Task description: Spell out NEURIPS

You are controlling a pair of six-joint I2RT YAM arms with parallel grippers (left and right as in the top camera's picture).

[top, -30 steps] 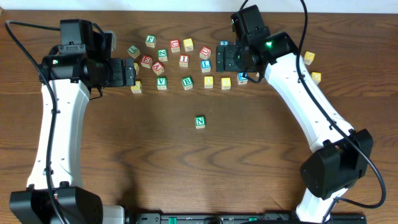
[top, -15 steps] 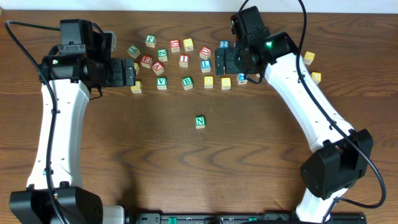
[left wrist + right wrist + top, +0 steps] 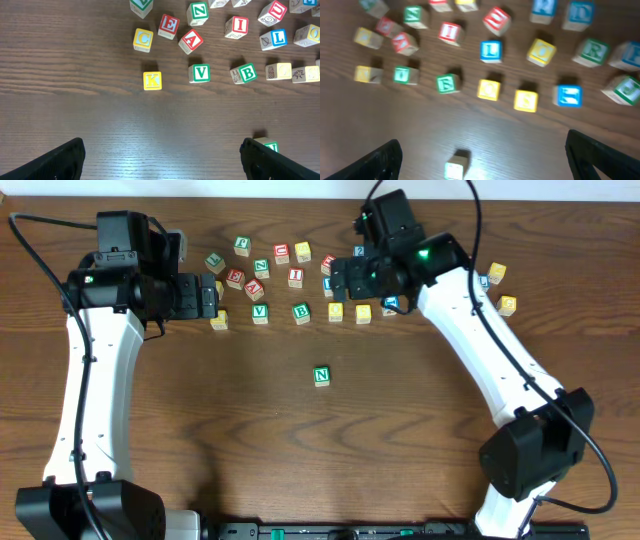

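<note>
Starting at the left, the left gripper (image 3: 214,294) is seen spread wide and empty. The N cube (image 3: 321,376) is set alone toward the front, well apart from the crowded cubes (image 3: 300,311). The right gripper (image 3: 340,280), likewise agape with nothing held (its view is blurred), is poised over that crowd. A neighbouring cube could be nudged, or a wrong letter pinched.

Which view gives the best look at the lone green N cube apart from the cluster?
Overhead. The N cube sits whole there, letter readable. Left wrist catches only part of it behind the right-hand finger; right wrist shows it blurred, letter unreadable.
</note>
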